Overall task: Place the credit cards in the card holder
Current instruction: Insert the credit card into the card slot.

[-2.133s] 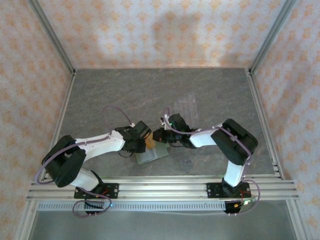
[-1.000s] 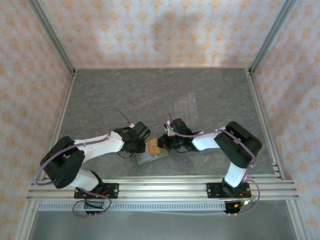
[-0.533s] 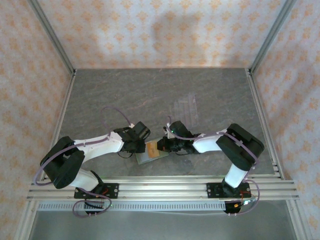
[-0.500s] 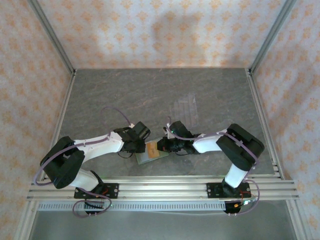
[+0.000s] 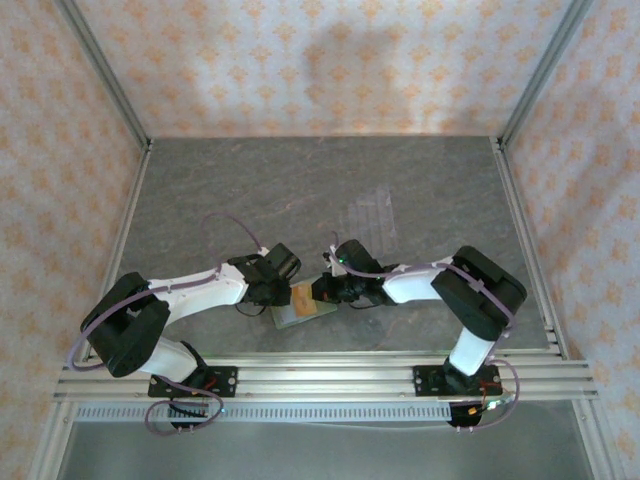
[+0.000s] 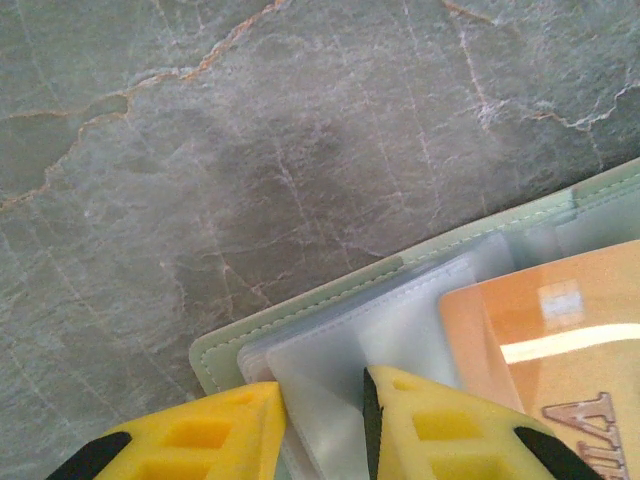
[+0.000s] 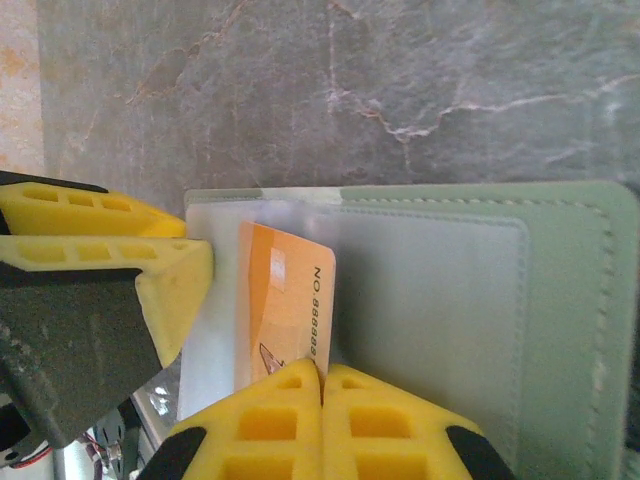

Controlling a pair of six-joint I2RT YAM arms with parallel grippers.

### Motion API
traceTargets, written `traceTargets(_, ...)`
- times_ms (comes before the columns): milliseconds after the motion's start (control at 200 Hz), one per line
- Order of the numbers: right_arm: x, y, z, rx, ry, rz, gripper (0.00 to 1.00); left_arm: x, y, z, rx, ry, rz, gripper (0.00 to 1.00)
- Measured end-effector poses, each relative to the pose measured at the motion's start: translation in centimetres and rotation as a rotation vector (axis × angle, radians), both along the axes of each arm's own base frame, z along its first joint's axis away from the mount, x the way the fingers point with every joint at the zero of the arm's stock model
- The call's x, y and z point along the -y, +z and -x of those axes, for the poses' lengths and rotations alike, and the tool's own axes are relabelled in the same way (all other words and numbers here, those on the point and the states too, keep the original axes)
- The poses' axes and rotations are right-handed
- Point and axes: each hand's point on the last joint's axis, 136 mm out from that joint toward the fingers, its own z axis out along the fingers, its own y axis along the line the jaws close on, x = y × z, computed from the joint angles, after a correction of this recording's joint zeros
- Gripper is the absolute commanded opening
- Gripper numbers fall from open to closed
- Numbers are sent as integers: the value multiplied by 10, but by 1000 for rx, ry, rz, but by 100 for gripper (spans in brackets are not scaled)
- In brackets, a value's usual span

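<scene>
The sage-green card holder (image 5: 300, 316) lies open on the table near the front edge, between both arms. My left gripper (image 6: 325, 405) is partly open over a pale translucent pocket leaf (image 6: 330, 365) at the holder's corner (image 6: 215, 355), one yellow finger on each side of it. My right gripper (image 7: 322, 378) is shut on the edge of a gold-orange credit card (image 7: 285, 295), held on edge against the pale pocket beside the green inner panel (image 7: 470, 300). In the top view the card (image 5: 303, 297) sits between the left gripper (image 5: 284, 292) and the right gripper (image 5: 322, 291).
A clear ridged acrylic tray (image 5: 372, 214) lies on the grey stone table behind the right arm. Aluminium rails (image 5: 320, 376) run along the front edge, and patterned walls close in the sides and back.
The right gripper has come down and toward the front with the orange card, closer to the holder. The left gripper has stayed in place.
</scene>
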Motion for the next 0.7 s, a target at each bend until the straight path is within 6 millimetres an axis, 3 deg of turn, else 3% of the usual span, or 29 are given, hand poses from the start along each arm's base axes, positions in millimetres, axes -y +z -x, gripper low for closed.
traceTargets(340,-16,-3,4,-11,58,12,0,0,0,0,5,-2,1,31)
traceTargets(701,-17,-6,4,-24,62,25,0,2,10,-1,24,-3,21,37)
